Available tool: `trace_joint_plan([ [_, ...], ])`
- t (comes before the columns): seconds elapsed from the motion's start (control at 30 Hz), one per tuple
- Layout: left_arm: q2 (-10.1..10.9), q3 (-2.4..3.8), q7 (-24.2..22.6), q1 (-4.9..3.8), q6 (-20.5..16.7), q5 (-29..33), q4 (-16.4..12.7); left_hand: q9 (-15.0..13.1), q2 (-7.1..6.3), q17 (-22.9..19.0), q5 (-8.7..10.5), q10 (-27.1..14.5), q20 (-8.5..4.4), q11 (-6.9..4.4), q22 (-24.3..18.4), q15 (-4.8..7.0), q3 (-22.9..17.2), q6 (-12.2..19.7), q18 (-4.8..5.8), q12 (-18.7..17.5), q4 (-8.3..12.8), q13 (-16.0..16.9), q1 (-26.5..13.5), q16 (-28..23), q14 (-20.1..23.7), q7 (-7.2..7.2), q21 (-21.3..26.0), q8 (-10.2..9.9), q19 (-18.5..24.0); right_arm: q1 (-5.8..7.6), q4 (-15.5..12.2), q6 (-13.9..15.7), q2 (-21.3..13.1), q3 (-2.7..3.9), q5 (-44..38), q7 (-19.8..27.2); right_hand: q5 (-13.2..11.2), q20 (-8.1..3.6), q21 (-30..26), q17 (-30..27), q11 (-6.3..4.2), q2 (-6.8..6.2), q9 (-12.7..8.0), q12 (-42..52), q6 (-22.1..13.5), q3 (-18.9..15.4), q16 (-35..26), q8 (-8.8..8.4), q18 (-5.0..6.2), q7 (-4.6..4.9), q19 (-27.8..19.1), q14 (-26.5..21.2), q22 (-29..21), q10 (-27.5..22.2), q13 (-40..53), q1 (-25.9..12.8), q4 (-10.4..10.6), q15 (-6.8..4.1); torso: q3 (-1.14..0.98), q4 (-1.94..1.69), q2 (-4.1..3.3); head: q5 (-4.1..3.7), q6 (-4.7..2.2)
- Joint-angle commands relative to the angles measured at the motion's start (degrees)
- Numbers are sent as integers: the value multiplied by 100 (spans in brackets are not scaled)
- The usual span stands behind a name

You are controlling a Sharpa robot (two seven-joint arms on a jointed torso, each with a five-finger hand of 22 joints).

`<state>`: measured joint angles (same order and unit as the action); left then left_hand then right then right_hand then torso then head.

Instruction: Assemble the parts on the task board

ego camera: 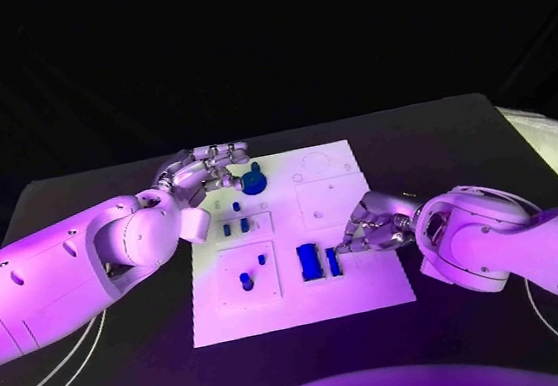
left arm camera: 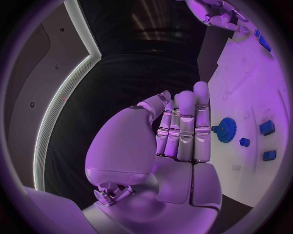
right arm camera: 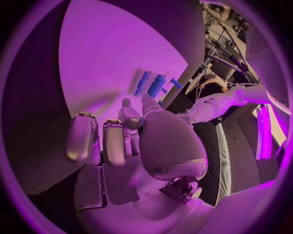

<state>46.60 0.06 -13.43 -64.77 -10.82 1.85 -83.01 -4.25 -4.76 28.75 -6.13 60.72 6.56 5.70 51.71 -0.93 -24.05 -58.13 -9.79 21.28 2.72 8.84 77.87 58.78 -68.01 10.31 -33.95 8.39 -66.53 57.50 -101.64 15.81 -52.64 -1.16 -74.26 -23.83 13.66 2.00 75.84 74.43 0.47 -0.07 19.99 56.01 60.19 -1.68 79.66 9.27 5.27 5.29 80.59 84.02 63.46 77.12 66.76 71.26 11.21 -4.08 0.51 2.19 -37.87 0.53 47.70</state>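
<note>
Right now both arms reach over the white board point(ego camera: 369, 289) that lies in the middle of the black table point(ego camera: 444, 133). The left hand point(ego camera: 203, 174) is up at the far left corner of the board, its fingers point(left arm camera: 184, 126) held straight and close together in the left wrist view, with nothing between them. Just beside those fingertips a round blue gear point(ego camera: 254, 182) sits on the board; whether a fingertip actually touches it I cannot tell. The gear's toothed rim shows plainly from the left wrist point(left arm camera: 226, 129), with smaller blue pieces point(left arm camera: 266, 127) lying on the board a little beyond it. The right hand point(ego camera: 373, 225) is over the near right part of the board, fingers curled in toward the palm. It hangs right next to two long blue blocks point(ego camera: 310, 261) lying side by side near the board's middle, and one fingertip looks to be at the block nearest it point(ego camera: 334, 261), though the contact is too small to be sure of. From the right wrist, the curled fingers point(right arm camera: 116, 141) have nothing visibly gripped, and the blue blocks point(right arm camera: 156, 85) lie just past the fingertips. More small blue pieces point(ego camera: 235, 227) stand on the left half of the board, between the two hands.
</note>
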Motion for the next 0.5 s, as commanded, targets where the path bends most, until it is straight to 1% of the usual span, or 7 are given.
trace_joint_plan([
  [0.03, -24, 3, -73, 17, 62, -22, 16, 5, 48, -6, -13, -47, 28, 12, -6, -14, 28, 46, -68, 29, 13, 9, 10, -24, 36, 6, 39, 28, -20, 123, 235, 511, 3, 12, 1402, 1266, 41, 31, -187, -235, 29, 42, -21, -354, -69, -6, -183, -69, 34, 26, -131, 246, -288, -181, -234, 146, -69, 61, 17, 14, 54, -9, -29],
  [0.1, -31, 3, -101, 43, 48, -20, 36, 6, 47, -17, -11, -69, 33, 20, -16, -22, 44, 61, -65, 48, 8, 8, -11, -30, 55, 13, 58, 39, -15, 221, 453, 577, 30, 15, 2083, 1732, 3, 64, -505, -654, 63, 94, -40, -916, -120, 22, -524, -128, 122, 56, -336, 135, -771, -455, -619, 286, -160, 88, 32, 24, 98, -24, -61],
  [0.2, -50, 3, -158, 84, 32, 18, 99, 10, 30, -90, -12, -128, 62, 39, -80, -61, 100, 103, -57, 79, -23, 0, -76, -161, 287, 32, 190, 59, 135, 343, 849, 627, 119, 17, 3137, 2418, -47, 99, -1309, -1573, 105, 185, -65, -2090, -227, 142, -1330, -211, 320, 115, -818, -131, -1926, -1038, -1444, 539, -324, 122, 63, 39, 174, -34, -103],
  [0.3, -87, 3, -222, 118, -1, 70, 217, 14, 15, -262, -11, -241, 115, 88, -223, -121, 172, 158, -50, 77, -47, -35, -113, -453, 647, 63, 451, 86, 418, 422, 1299, 561, 259, 17, 4051, 2972, -35, 171, -2470, -3148, 201, 220, -120, -2671, -419, 284, -2863, -345, 524, 213, -1429, -648, -3360, -1349, -1932, 694, -428, 205, 98, 52, 253, -38, -176],
  [0.33, -105, 3, -243, 129, -17, 81, 269, 14, 22, -323, -12, -280, 134, 111, -273, -140, 190, 166, -46, 62, -65, -54, -131, -559, 752, 75, 535, 98, 502, 442, 1463, 519, 320, 18, 4290, 3132, -8, 205, -2664, -3612, 244, 228, -152, -2902, -486, 342, -3375, -396, 525, 257, -1489, -818, -3485, -1429, -2145, 724, -442, 242, 105, 56, 279, -35, -199],
  [0.47, -206, -7, -353, 181, -141, 106, 523, 25, 42, -780, -14, -407, 227, 188, -599, -261, 196, 252, -45, -101, -85, -218, -114, -1383, 1192, 114, 1026, 133, 959, 489, 2177, 276, 629, 19, 5154, 3701, 13, 399, -3677, -4285, 441, 169, -314, -3952, -605, 620, -4621, -529, 530, 428, -1690, -1130, -4140, -1549, -3289, 756, -462, 439, 123, 73, 382, -11, -380],
  [0.5, -250, -18, -416, 195, -200, 111, 620, 35, 59, -1003, -12, -400, 282, 209, -754, -290, 185, 289, -42, -190, -98, -311, -104, -1789, 1222, 148, 1228, 145, 1116, 498, 2457, 141, 761, 19, 5448, 3903, -9, 480, -4080, -4539, 506, 147, -375, -4300, -624, 732, -5116, -547, 522, 523, -1803, -1312, -4398, -1637, -3702, 757, -470, 555, 134, 78, 427, -14, -419],
])
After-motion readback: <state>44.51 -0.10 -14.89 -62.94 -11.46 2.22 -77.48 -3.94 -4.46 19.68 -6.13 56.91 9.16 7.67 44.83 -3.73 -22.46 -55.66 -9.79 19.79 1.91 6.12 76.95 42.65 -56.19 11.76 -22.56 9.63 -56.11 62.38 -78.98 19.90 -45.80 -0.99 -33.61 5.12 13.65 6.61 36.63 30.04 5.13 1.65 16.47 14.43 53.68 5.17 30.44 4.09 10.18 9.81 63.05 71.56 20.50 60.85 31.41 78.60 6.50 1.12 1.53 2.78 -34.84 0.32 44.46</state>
